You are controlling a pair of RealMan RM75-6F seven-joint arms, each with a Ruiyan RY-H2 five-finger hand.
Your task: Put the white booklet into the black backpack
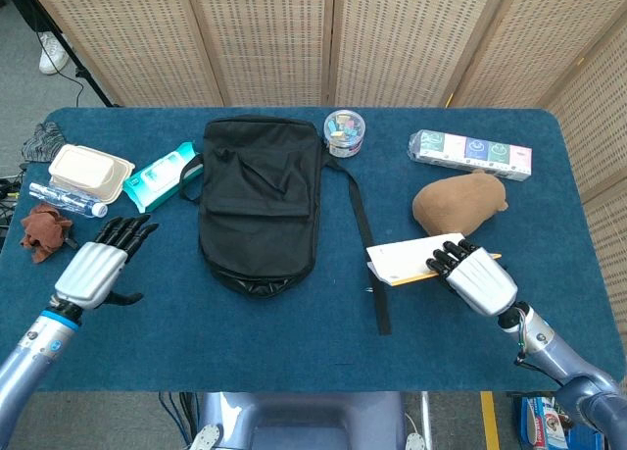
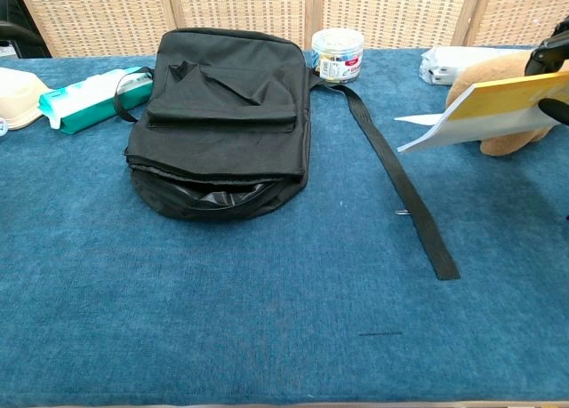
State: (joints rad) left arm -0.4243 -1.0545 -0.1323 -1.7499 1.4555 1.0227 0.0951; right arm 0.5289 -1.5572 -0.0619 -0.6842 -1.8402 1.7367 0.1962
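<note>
The black backpack (image 1: 260, 201) (image 2: 222, 115) lies flat mid-table with its open mouth toward the near edge. My right hand (image 1: 476, 277) grips the white booklet (image 1: 411, 258) (image 2: 462, 122) by its right end and holds it lifted off the table, right of the backpack's strap (image 1: 365, 244) (image 2: 400, 186). The booklet's underside is yellow. My left hand (image 1: 98, 268) hovers over the table's left part, its fingers spread and nothing in it. In the chest view only the right hand's fingertips (image 2: 553, 52) appear at the right edge.
A brown plush toy (image 1: 458, 204) lies just behind the booklet. A round tub (image 1: 345, 132) and a long packet (image 1: 470, 152) sit at the back. A wipes pack (image 1: 162, 175), a beige box (image 1: 90, 172), a bottle (image 1: 67, 200) and a brown rag (image 1: 45, 229) occupy the left.
</note>
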